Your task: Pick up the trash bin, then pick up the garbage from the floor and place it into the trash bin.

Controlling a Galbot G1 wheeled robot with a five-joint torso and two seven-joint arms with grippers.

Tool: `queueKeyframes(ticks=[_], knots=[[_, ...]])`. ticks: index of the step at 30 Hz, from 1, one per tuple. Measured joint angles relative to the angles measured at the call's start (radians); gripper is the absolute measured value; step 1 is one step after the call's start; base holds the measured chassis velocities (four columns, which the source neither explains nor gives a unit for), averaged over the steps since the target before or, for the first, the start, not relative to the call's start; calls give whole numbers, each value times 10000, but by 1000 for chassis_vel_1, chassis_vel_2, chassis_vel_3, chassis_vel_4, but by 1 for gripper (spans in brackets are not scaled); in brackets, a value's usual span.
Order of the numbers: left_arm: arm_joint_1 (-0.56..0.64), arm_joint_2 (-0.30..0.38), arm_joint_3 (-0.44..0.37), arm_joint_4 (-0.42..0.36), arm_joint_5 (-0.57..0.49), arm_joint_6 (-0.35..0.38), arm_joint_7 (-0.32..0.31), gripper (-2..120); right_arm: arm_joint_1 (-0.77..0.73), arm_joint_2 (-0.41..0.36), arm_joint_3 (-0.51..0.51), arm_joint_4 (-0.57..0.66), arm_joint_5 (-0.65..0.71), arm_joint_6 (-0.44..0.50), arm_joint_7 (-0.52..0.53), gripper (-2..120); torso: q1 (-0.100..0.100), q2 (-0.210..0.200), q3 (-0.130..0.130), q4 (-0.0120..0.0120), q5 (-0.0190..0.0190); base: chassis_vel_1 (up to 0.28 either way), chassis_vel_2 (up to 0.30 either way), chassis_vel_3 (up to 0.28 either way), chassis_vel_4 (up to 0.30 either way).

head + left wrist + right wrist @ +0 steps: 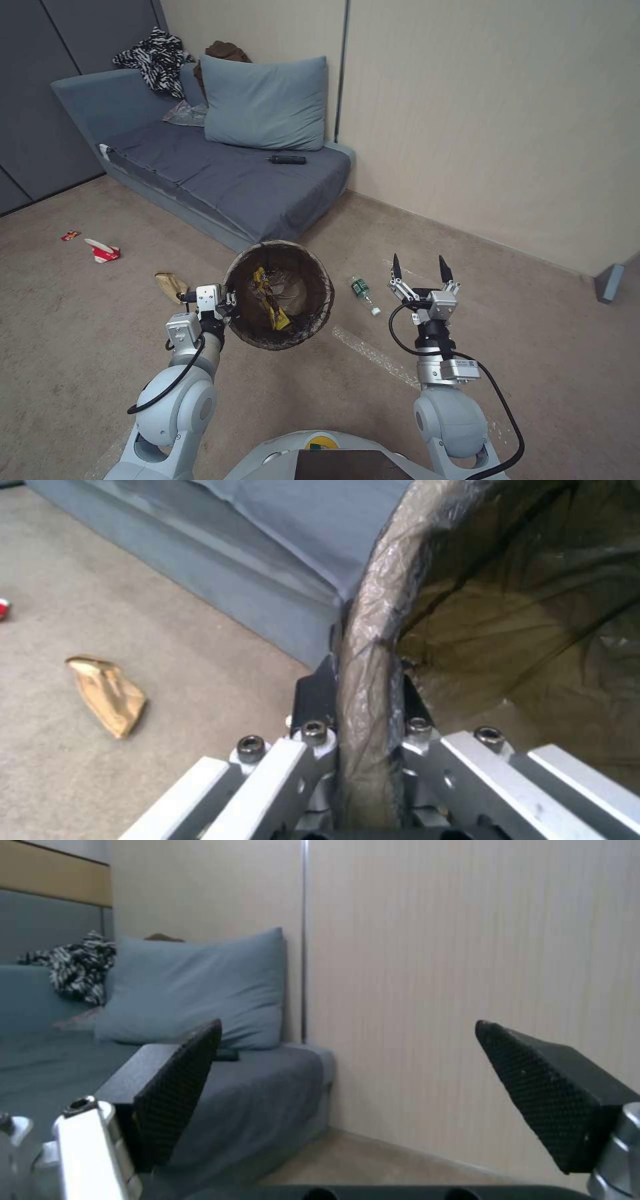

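Observation:
My left gripper is shut on the rim of the trash bin, holding it above the carpet; its brown liner is pinched between the fingers. A yellow snack wrapper lies inside the bin. My right gripper hangs open and empty to the right of the bin, its pads spread wide. On the floor between bin and right gripper lies a clear bottle with a green label. A tan paper bag lies left of the bin. Farther left are a red-and-white paper cup and a tiny red wrapper.
A grey-blue sofa with a pillow, zebra-print cloth and a dark remote stands just behind the bin. A beige wall runs along the right. Open carpet lies to the left and right front.

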Motion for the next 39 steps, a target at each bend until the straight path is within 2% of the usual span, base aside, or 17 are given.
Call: queueKeyframes(ticks=[6, 30, 39], knots=[[-4, -19, 24, 36, 104, -168, 72, 4, 21, 10, 53, -59, 19, 147, -155, 92, 0, 0, 0, -6, 0, 0, 0, 0, 0], [19, -24, 66, 49, 264, -316, 196, 4, 6, 45, 50, -41, 14, 44, -157, 89, 0, 0, 0, -3, 0, 0, 0, 0, 0], [18, -26, 58, 50, 264, -354, 199, 4, 35, 71, 25, -119, -35, 312, -296, 91, 0, 1, 2, -3, 0, -133, 131, 127, -122]])
